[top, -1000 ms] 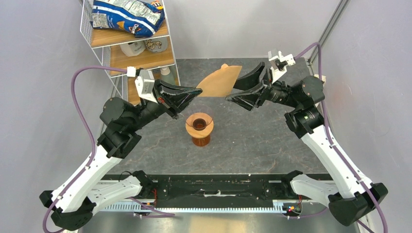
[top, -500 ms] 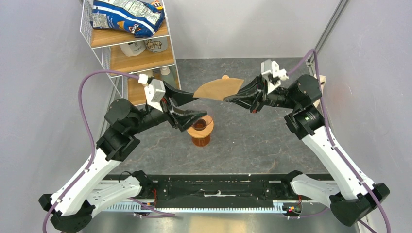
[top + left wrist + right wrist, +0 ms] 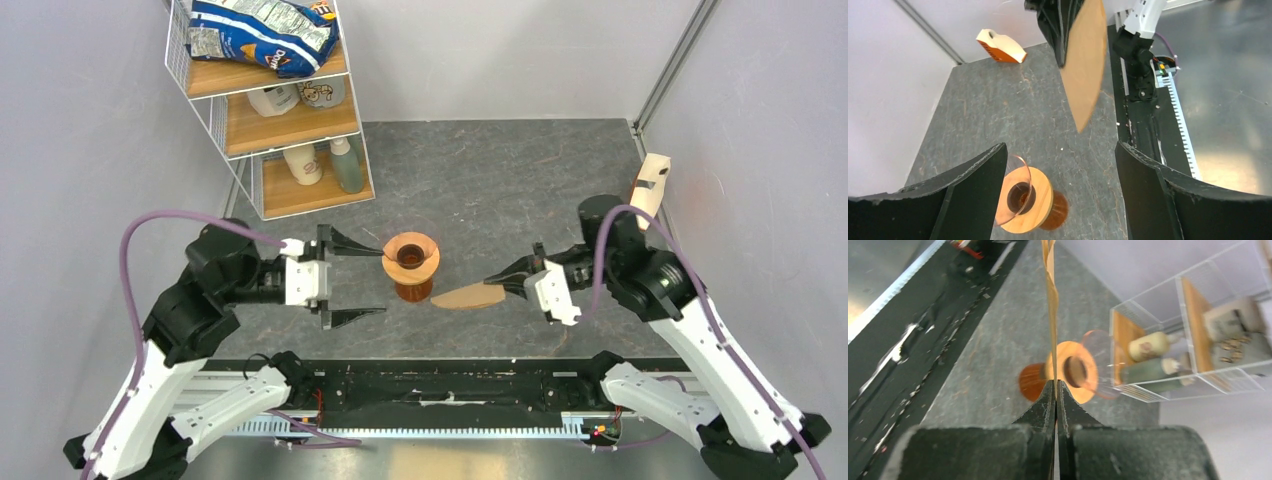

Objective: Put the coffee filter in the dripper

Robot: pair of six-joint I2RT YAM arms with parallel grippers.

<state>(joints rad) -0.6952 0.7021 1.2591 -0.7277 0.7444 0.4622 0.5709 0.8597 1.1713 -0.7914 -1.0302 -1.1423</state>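
We've got the coffee filter (image 3: 468, 296) pinched flat in our right gripper (image 3: 503, 283), just to the right of the dripper (image 3: 411, 254) and not yet over it. Our left gripper (image 3: 385, 282) gapes wide, holding nothing. The dripper sits bare-holed on its amber vessel (image 3: 412, 291); seating the filter is all left to do.

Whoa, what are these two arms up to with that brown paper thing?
The right hand is pinching a flat tan coffee filter and holding it just to the right of the dripper, a wooden ring sitting on an amber glass vessel. The left hand is wide open on the dripper's other side, holding nothing. The filter is not in the dripper yet.
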